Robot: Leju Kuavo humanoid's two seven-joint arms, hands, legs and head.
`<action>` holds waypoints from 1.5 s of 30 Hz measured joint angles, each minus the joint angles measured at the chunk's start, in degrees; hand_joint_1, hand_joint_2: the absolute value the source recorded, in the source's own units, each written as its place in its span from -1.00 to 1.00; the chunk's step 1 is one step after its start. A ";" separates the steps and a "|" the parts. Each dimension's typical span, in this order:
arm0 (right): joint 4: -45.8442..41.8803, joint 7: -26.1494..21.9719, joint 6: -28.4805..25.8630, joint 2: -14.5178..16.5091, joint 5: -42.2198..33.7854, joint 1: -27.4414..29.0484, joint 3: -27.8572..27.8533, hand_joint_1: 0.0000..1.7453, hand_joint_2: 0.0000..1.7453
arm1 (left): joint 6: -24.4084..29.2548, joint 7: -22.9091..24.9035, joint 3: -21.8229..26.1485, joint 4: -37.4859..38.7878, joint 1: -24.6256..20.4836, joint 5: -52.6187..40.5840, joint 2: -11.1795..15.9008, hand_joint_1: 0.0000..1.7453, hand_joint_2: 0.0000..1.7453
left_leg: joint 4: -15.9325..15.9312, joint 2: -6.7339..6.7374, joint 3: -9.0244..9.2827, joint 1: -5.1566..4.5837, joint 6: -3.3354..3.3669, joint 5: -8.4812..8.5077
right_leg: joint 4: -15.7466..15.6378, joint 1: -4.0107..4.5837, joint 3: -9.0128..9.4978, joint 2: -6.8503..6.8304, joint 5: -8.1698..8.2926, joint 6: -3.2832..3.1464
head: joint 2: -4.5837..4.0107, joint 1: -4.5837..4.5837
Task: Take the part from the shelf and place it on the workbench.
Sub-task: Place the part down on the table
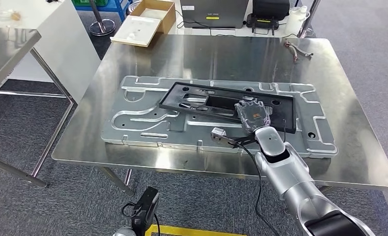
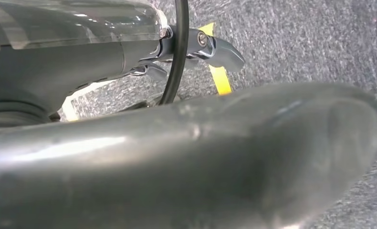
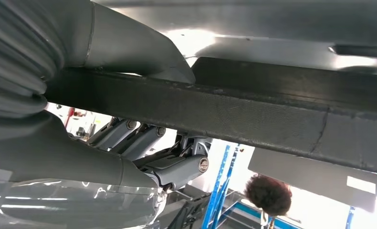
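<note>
The part, a long black plastic frame (image 1: 216, 89), is held with its right end raised off a ribbed silver metal plate (image 1: 143, 118) on the steel workbench (image 1: 221, 54). My right hand (image 1: 253, 115) is at the frame's near right end. In the right wrist view its thumb (image 3: 129, 47) lies on one face of the frame's black bar (image 3: 253, 114) and its fingers (image 3: 177, 167) reach under the other face, so it grips the bar. My left hand (image 2: 210, 47) hangs low beside me over grey carpet, holding nothing, with fingers and thumb apart.
A cardboard box (image 1: 145, 22) and a dark monitor (image 1: 214, 12) stand beyond the bench's far edge. A small wired piece (image 1: 297, 49) lies at the bench's far right. Another steel table (image 1: 10, 44) stands to the left. A person's head (image 3: 268, 194) is visible past the bench.
</note>
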 joint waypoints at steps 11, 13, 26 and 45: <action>0.14 0.16 -0.05 -0.21 0.00 -0.25 0.10 1.00 1.00 | 0.01 0.00 -0.15 -0.15 0.10 0.01 -0.05 -1.00 -1.00 | -13.68 -0.06 6.69 -0.28 2.19 6.87 | -0.10 0.30 0.04 0.26 -0.07 1.95 | 0.00 0.01; 0.18 0.25 -0.04 -0.21 0.00 -0.39 0.10 1.00 1.00 | 0.02 0.00 -0.17 -0.16 -0.01 0.02 -0.13 -1.00 -1.00 | -14.43 0.05 6.98 -0.03 2.91 7.38 | 3.42 0.27 -1.59 0.32 -2.45 2.33 | 0.00 0.01; 0.72 -0.10 0.00 0.05 -0.06 -0.33 0.18 1.00 1.00 | 0.03 0.00 -0.18 -0.19 0.09 0.02 -0.15 -1.00 -1.00 | -13.11 -0.06 6.16 -0.74 1.47 6.65 | -0.27 0.37 0.09 0.29 0.18 0.88 | 0.00 0.00; 4.91 -2.90 -3.04 -1.02 -1.67 2.60 1.34 -1.00 -1.00 | 2.66 0.56 -1.72 -1.85 1.02 2.35 0.36 -1.00 1.00 | -14.50 0.19 7.76 -0.10 3.16 6.92 | 8.15 0.40 -2.97 0.32 -5.31 2.49 | 0.00 0.02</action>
